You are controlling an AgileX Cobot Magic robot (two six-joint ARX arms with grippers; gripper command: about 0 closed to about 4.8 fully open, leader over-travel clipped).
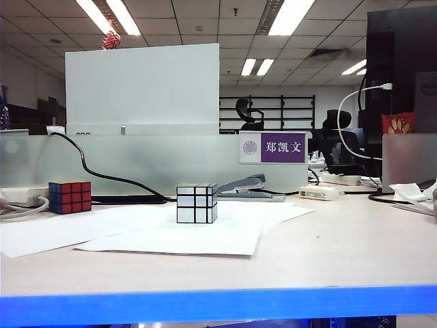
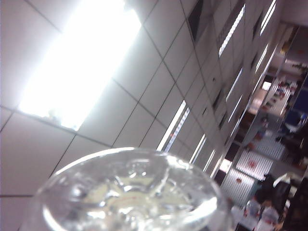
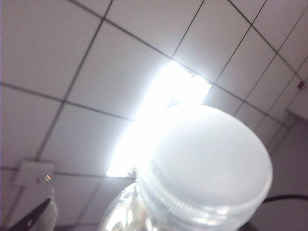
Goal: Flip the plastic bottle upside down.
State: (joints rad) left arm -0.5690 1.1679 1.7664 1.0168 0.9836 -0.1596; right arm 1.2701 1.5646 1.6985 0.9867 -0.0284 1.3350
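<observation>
**Asker:** Where is the plastic bottle (image 2: 130, 192)?

**Me:** Right up against both my wrist cameras. My left one looks at its base (image 2: 96, 211), a clear rounded dome with moulded lobes that catch the light. My right one looks at the white cap (image 3: 211, 159), smooth on top and finely ribbed round the rim, with the clear neck below it. Ceiling panels and a bright strip light (image 2: 77, 62) are behind it in both views, and the outside camera shows no bottle on the table (image 1: 341, 253). So I judge it is up off the table, out of that camera's sight.

**Asker:** And your jaws?

**Me:** The left gripper's jaws are most likely closed on the bottle. Of the right gripper I see only a dark sliver (image 3: 29, 219) beside the bottle, perhaps one finger. That side is spread wide; whether it is starting to close I cannot tell.

**Asker:** Why an arm at each end?

**Me:** My guess is that it is so the bottle can be turned end over end. Slick, thin plastic could slip.

**Asker:** What is on the table?

**Me:** A silver cube (image 1: 196, 203) on white paper sheets (image 1: 136, 236), a coloured cube (image 1: 69, 197) well to its left, and a stapler (image 1: 246, 186) behind it.
</observation>
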